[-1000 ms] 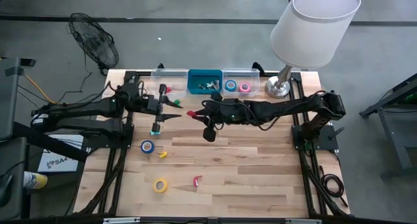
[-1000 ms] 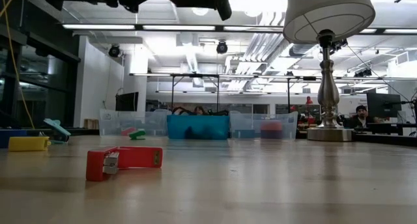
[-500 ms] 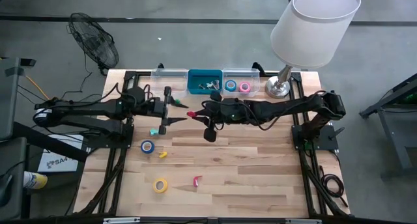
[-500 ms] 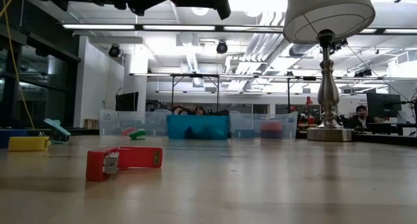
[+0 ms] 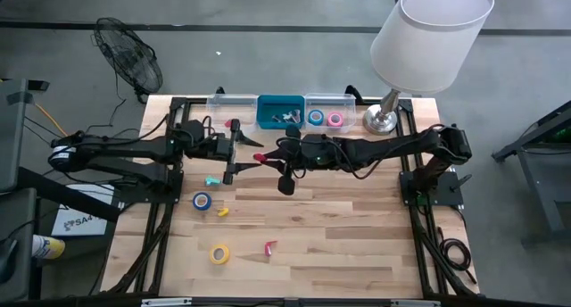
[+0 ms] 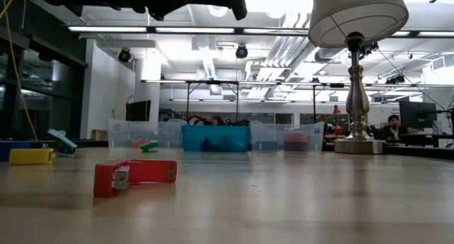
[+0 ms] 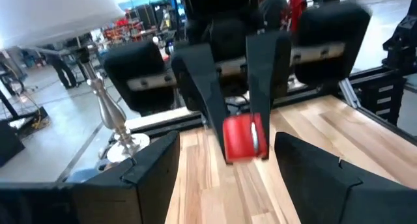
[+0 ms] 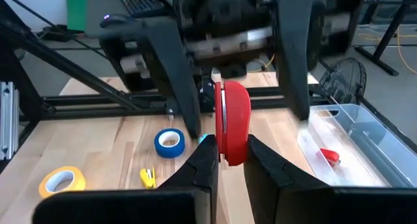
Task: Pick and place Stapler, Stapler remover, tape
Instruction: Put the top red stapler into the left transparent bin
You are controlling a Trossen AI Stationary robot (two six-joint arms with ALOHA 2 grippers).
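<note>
Seen from above, with twelve o'clock at the far edge:

Wooden table (image 5: 339, 227), with a lamp (image 5: 431, 30) standing at its two o'clock corner. Across twelve o'clock, a row of three bins: clear bin (image 5: 219, 102), blue bin (image 5: 266, 120), and a second clear bin (image 5: 346, 102) holding a blue tape roll (image 5: 316, 118) and a pink tape roll (image 5: 335, 120).

Reaching in from three o'clock, the right arm, with the right gripper (image 5: 268, 157) above the table at about eleven o'clock from centre, clenched on a red stapler (image 8: 231, 123) standing upright between the fingers. Reaching in from nine o'clock, the left arm, with the left gripper (image 5: 230, 153) at ten o'clock, directly facing the right one, fingers (image 7: 150, 165) spread wide and grasping nothing.

Lying loose on the wood: another blue tape roll (image 5: 202, 200) at nine o'clock, a yellow tape roll (image 5: 219, 253) at about eight, a teal piece (image 5: 212, 179) between nine and ten just below the left gripper, a small red stapler-like piece (image 6: 135, 176) near six to seven, and a tiny yellow piece (image 5: 221, 211) beside the blue roll.
</note>
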